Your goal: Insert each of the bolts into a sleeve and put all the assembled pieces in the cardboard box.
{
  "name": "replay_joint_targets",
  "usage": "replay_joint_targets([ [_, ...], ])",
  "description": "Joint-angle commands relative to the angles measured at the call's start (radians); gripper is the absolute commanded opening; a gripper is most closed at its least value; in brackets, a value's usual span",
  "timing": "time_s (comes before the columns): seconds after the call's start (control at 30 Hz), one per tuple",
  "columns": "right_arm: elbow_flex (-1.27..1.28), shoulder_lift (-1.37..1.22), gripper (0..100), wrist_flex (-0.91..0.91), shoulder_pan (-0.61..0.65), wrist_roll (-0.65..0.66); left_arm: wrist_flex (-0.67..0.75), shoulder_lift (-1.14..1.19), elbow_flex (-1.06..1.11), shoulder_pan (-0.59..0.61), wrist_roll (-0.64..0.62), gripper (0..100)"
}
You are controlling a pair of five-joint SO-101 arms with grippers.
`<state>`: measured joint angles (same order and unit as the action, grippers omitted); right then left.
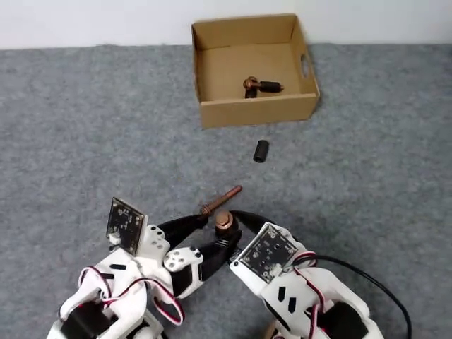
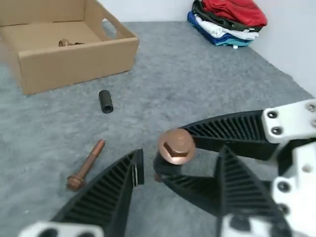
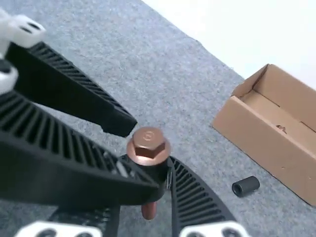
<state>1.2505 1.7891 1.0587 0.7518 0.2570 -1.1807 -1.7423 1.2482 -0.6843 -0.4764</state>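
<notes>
A copper bolt (image 3: 148,143) stands head-up inside a black sleeve (image 3: 157,173), its shank tip poking out below. My right gripper (image 3: 164,174) is shut on this sleeve. My left gripper (image 2: 180,164) is open, its fingers on either side of the same piece, one fingertip (image 2: 137,165) a small gap away. A second copper bolt (image 1: 220,199) lies loose on the carpet just beyond the grippers. Farther off lies a bare black sleeve (image 1: 261,150). The cardboard box (image 1: 258,111) at the back holds two assembled bolts and sleeves (image 1: 260,87).
Grey carpet covers the whole work area. A pile of folded clothes (image 2: 227,19) lies by the wall, far off to the side. Both arms (image 1: 212,282) crowd the near edge, close together.
</notes>
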Motion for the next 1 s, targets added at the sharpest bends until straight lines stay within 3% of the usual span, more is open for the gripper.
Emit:
replay_joint_targets([
  [0.0,-0.017,0.013,0.8,-0.028,-0.001,0.006,-0.075,0.018,-0.062,0.000,0.023,27],
  [0.2,-0.017,0.013,0.8,-0.027,-0.085,0.000,-0.204,0.014,-0.202,0.118,0.032,26],
  [0.37,-0.023,0.004,0.8,-0.027,-0.262,-0.104,-0.189,0.011,-0.220,0.321,0.126,7],
  [0.43,-0.023,0.004,0.8,-0.024,-0.331,-0.175,-0.153,0.011,-0.194,0.417,0.163,0],
  [0.7,-0.098,-0.013,0.8,0.151,-0.472,-0.370,0.083,0.011,0.096,0.760,0.350,0],
  [0.97,-0.334,-0.397,0.8,0.148,-0.467,-0.468,0.313,0.011,0.426,0.809,0.353,1],
])
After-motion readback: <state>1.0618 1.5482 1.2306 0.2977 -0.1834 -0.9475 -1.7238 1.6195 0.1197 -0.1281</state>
